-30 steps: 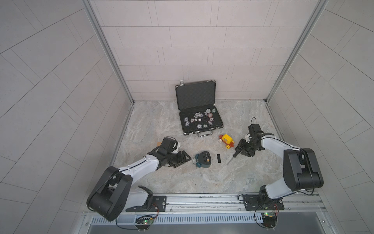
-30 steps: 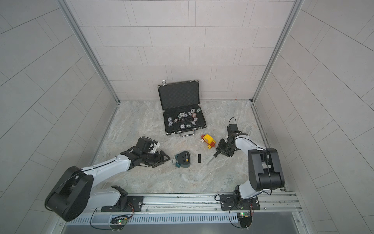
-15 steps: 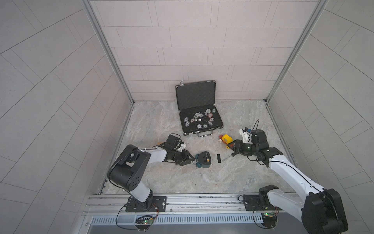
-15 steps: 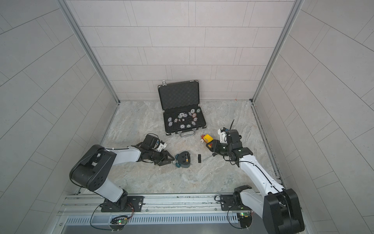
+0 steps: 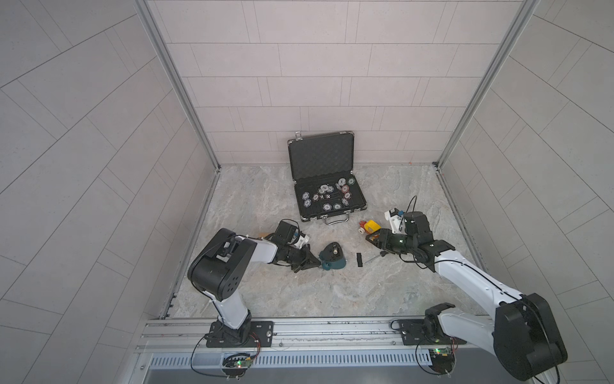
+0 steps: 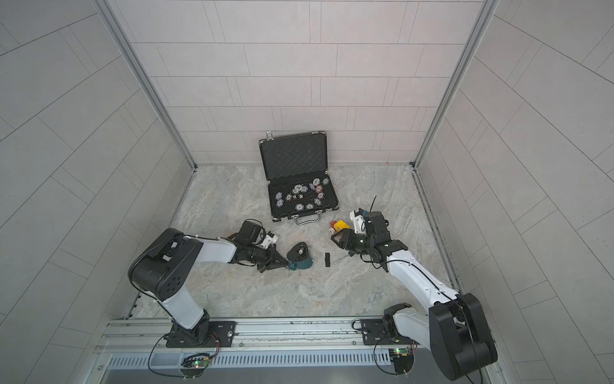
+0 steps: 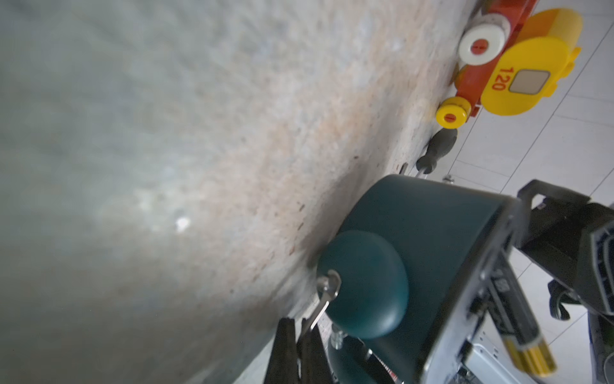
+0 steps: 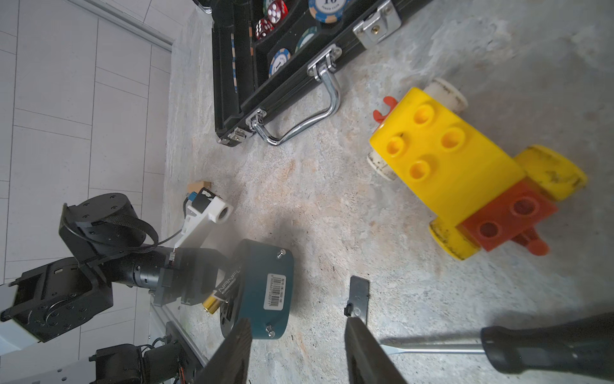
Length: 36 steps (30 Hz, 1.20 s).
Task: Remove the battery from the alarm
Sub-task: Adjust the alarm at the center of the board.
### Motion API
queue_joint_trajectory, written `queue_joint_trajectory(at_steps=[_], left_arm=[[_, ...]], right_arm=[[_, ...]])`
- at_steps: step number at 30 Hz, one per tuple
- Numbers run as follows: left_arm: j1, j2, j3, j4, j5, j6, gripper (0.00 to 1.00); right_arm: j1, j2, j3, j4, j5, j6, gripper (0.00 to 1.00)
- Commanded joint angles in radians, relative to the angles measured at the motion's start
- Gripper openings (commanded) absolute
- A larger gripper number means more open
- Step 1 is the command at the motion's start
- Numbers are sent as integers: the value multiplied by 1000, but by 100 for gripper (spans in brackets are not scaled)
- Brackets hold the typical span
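Right at the tips of our left gripper [image 5: 315,263] sits the alarm [image 5: 333,257]. Those jaws are squeezed tight together, and we cannot tell if they pinch anything. Just past them, the battery [image 8: 222,289] sits in the alarm's dark back. Our right gripper [image 8: 295,349] has its jaws half open and empty, and the screwdriver [image 8: 548,345] lies just beside them.

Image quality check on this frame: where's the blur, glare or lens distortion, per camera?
Left wrist: floor badly out of focus, with a small glare spot; alarm soft, toy train sharper. Right wrist: crisp on the train and case, haze over the battery, screwdriver handle blurred. In both top views: even light, sharp, wall lines straight, with no visible bowing.
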Motion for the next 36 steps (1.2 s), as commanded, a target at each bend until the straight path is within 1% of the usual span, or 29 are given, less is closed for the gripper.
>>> queue_joint_trajectory(at_steps=[1, 7, 9, 13, 16, 18, 21, 25, 28, 30, 36], left_arm=[[-3, -34, 12, -37, -7, 22, 1], [-2, -200, 39, -253, -111, 126, 0], [-2, -256, 64, -364, -173, 171, 0], [-3, -361, 130, -567, -315, 260, 0], [-16, -433, 197, -683, -436, 338, 0], [-41, -462, 252, -769, -541, 392, 0], [-107, -465, 339, -879, -706, 459, 0], [-217, -397, 428, -974, -889, 512, 0], [-278, -336, 468, -998, -941, 520, 0], [-300, -314, 491, -1011, -970, 507, 0], [-304, -363, 559, -1068, -1107, 511, 0]], right_arm=[[6, 21, 16, 2, -10, -4, 50], [27, 77, 29, 5, -13, -7, 50], [45, 106, 54, -7, -6, -17, 50], [63, 141, 79, -5, 1, -17, 50], [73, 167, 92, -7, 2, -19, 50], [85, 190, 105, -15, 4, -24, 50], [109, 238, 130, -31, 7, -29, 50], [134, 286, 147, -32, 5, -23, 50], [139, 296, 153, -29, 5, -22, 50], [140, 293, 158, -38, 8, -31, 50], [142, 282, 162, -83, 36, -63, 50]])
